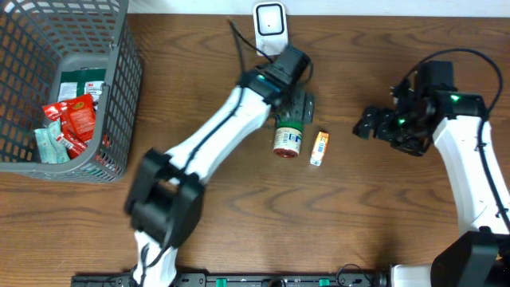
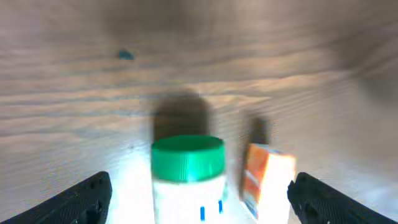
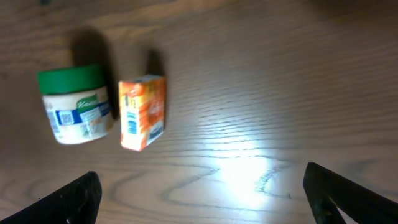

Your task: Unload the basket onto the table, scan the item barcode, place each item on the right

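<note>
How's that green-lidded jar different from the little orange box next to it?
The jar is round; the box is flat-sided. The jar is white with a green lid; the box is mostly orange. The jar is bulkier than the box. Both rest on the wooden table, close but apart.

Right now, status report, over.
Left fingers open, above jar, not touching. Right fingers open, empty. Orange box close beside jar.
</note>
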Robot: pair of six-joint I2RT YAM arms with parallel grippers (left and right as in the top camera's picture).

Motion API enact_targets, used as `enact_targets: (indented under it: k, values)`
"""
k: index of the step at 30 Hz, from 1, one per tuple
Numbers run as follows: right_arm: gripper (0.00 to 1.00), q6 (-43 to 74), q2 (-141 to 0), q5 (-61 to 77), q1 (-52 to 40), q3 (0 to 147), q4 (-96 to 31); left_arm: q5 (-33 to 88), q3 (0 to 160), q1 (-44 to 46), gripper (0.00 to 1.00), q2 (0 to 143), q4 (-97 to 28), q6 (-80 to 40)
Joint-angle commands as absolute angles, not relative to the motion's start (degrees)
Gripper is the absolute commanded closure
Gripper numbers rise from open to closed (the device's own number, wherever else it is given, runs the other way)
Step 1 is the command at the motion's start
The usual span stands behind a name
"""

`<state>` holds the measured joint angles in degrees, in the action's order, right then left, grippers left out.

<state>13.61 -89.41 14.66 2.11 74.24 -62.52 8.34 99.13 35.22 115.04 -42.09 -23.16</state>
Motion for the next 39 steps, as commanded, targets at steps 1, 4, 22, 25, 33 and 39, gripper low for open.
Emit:
enact_targets:
  k: [1,4,22,25,33,39]
  values:
    - [0.01,15.99,-89.14,14.39,-2.11,74.02,-62.28,7.11,100.53,32.75,0.07,108.44,-44.71,-22.04]
    - [0.01,19.09,-89.14,10.85,-5.67,73.12,-60.90,5.72,100.53,29.80,0.07,105.49,-49.32,-19.53]
    - [0.17,33.04,-92.12,-5.10,-23.09,61.54,-40.51,1.87,100.40,21.93,0.07,105.34,-61.95,-16.12]
    - [0.19,35.07,-94.83,-4.75,-23.35,61.52,-40.10,1.87,100.40,21.93,0.07,105.34,-62.81,-16.12]
    - [0.43,36.38,-99.11,-3.81,-23.35,61.36,-38.20,1.87,100.40,21.93,0.07,105.34,-62.76,-16.12]
    - [0.53,36.36,-100.66,-3.95,-23.35,61.36,-36.51,1.87,100.40,21.93,0.07,105.34,-62.76,-16.12]
